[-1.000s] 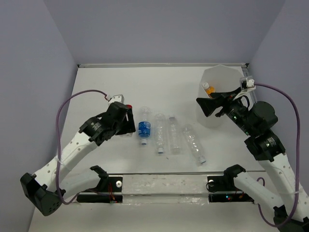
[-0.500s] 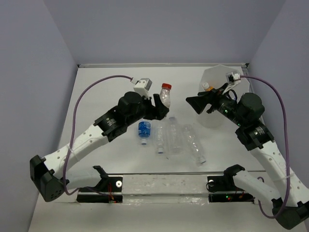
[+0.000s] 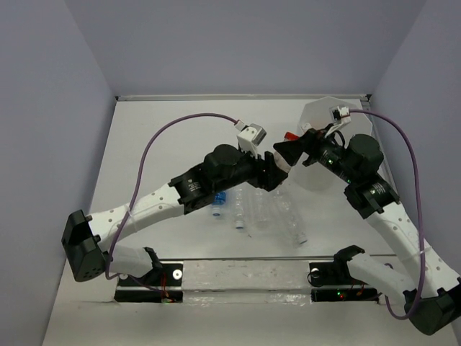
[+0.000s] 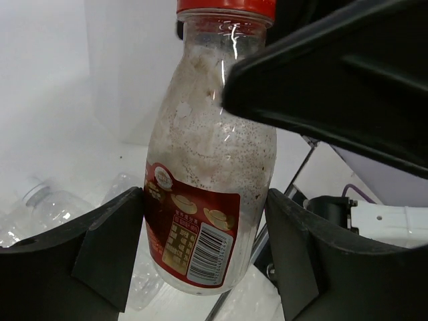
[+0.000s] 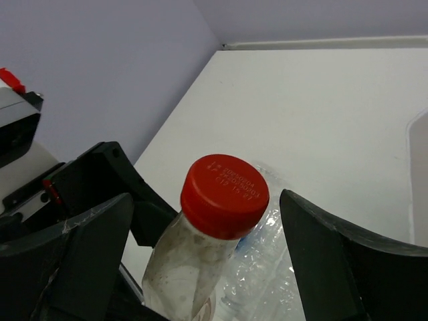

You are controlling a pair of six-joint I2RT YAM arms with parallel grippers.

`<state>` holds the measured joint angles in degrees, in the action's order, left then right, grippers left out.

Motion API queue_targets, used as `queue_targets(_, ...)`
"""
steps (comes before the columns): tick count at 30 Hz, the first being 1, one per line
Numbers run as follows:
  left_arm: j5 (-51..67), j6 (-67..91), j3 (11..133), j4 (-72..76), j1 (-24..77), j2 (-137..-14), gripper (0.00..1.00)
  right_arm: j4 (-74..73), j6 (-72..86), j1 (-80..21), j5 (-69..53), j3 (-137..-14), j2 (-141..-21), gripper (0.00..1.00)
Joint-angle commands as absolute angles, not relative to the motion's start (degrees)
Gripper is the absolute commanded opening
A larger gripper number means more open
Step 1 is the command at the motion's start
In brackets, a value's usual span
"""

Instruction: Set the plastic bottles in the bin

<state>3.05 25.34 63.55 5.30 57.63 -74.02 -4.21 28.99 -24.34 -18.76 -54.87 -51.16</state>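
Bottle [image 4: 214, 154] was pinched at label [image 4: 194, 234] by L gripper [image 4: 204, 254] and held up near bin [image 3: 338, 115]. R gripper [image 5: 207, 200] was seen spread either side of red cap [image 5: 224, 194], clear in the R wrist view only. Barcode and cup pics were made out on the label; txt and cap code unreadable. Other bottles [image 3: 270, 213] were seen on table [image 3: 166, 130].

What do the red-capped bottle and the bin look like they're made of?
The red-capped bottle looks like clear glossy plastic, showing highlights and speckled residue inside; glass can't be ruled out. Its cap seems matte red plastic. The bin appears milky white plastic with faceted walls.
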Motion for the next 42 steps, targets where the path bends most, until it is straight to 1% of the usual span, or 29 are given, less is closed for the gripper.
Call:
queue_targets(1,1.58,22.15,66.97,10.81,59.68,-72.6,0.05,-1.23,30.67,-24.08,-19.33,-54.75,-52.29,0.93)
queue_targets(2,1.58,21.97,67.23,10.98,59.76,-72.6,0.05,-0.97,31.02,-24.08,-19.86,-54.67,-52.38,0.87)
queue_targets(3,1.76,21.8,67.32,11.33,60.03,-72.86,0.06,-0.71,31.81,-24.08,-19.86,-54.58,-51.86,0.78)
queue_targets(4,1.84,21.71,67.5,11.51,60.12,-72.95,0.08,1.39,32.16,-24.08,-19.43,-54.49,-51.42,0.65)
queue_targets(5,1.93,21.62,67.59,11.69,60.2,-73.04,0.11,1.84,32.43,-24.08,-18.47,-54.49,-50.37,0.38)
queue_targets(6,1.5,21.53,67.59,11.69,60.29,-73.04,0.15,2.02,32.52,-24.08,-17.59,-54.84,-49.93,0.29)
queue_targets(7,1.06,21.45,67.41,11.6,60.29,-72.95,0.2,2.02,32.69,-24.08,-16.53,-55.28,-49.49,0.24)
queue_targets(8,0.62,21.36,66.63,11.69,60.29,-72.6,0.35,1.85,32.78,-24.08,-13.65,-55.81,-49.13,0.15)
queue_targets(10,-2.61,21.44,65.48,11.86,60.29,-71.2,0.52,1.15,31.65,-24.08,-10.74,-57.65,-48.17,0.13)
queue_targets(11,-3.77,21.36,64.35,11.87,60.29,-70.58,0.58,0.62,30.86,-24.08,-7.85,-58.7,-48.08,0.13)
queue_targets(12,-4.65,21.62,63.81,11.0,60.29,-69.45,0.68,-0.86,30.07,-24.08,-6.17,-61.23,-48.16,0.13)
queue_targets(15,-9.92,22.32,61.44,7.84,60.29,-67.77,0.8,-2.89,25.59,-24.08,0.07,-65.11,-48.95,0.12)
queue_targets(16,-13.32,22.93,59.7,6.87,60.29,-66.28,0.81,-2.99,22.7,-24.08,5.83,-67.3,-49.48,0.12)
queue_targets(18,-17.03,24.16,57.84,3.53,60.21,-64.69,0.82,-3.34,18.92,-24.08,11.57,-69.51,-50.36,0.12)
queue_targets(19,-21.14,26.08,57.05,2.04,60.03,-63.38,0.82,-3.34,15.16,-24.08,14.21,-71.61,-51.32,0.11)
queue_targets(20,-23.53,27.67,55.39,0.37,59.86,-62.85,0.82,-3.34,13.29,-24.08,19.46,-72.59,-51.76,0.11)
queue_targets(22,-27.23,30.66,53.54,-5.17,58.28,-61.97,0.83,-3.25,9.77,-24.08,23.8,-74.26,-52.29,0.11)
queue_targets(24,-29.26,34.35,50.72,-9.64,57.13,-61.88,0.83,-2.64,5.2,-24.08,30.47,-75.85,-53.35,0.11)
queue_targets(27,-30.24,37.88,46.68,-11.6,55.2,-61.79,0.84,3.31,-2.52,-24.08,37.5,-75.59,-56.06,0.11)
queue_targets(30,-30.67,39.46,42.99,-11.17,53.8,-62.31,0.84,7.54,-6.93,-22.78,40.6,-73.57,-60.01,0.12)
queue_targets(31,-30.59,39.72,41.85,-11.08,53.44,-62.66,0.87,8.08,-7.03,-22.15,41.21,-73.3,-61.07,0.12)
queue_targets(32,-30.5,39.99,41.4,-11.07,53.0,-63.19,0.87,8.26,-6.94,-21.45,41.22,-73.13,-62.04,0.13)
queue_targets(33,-30.5,40.25,41.14,-11.25,52.65,-63.72,0.87,8.52,-6.77,-20.14,41.22,-72.6,-62.92,0.14)
queue_targets(34,-30.93,40.34,40.78,-11.25,52.12,-64.76,0.87,8.61,-6.51,-19.43,41.13,-72.42,-64.41,0.18)
queue_targets(36,-30.85,40.34,40.08,-10.2,51.68,-65.83,0.89,8.61,-5.98,-18.11,41.13,-71.98,-65.39,0.5)
queue_targets(37,-30.07,39.73,39.73,-9.5,51.42,-66.96,0.9,8.53,-5.72,-18.11,40.87,-71.55,-65.65,0.69)
queue_targets(38,-29.71,39.47,39.38,-8.8,51.16,-67.76,0.91,8.26,-5.02,-18.11,40.43,-71.54,-65.57,0.95)
queue_targets(39,-29.45,39.29,39.29,-7.66,50.72,-68.46,0.91,7.39,-4.05,-18.11,38.78,-71.72,-65.31,0.99)
queue_targets(42,-28.74,38.41,39.64,-5.89,49.57,-72.84,0.92,3.62,-1.15,-18.11,34.64,-72.16,-63.46,0.99)
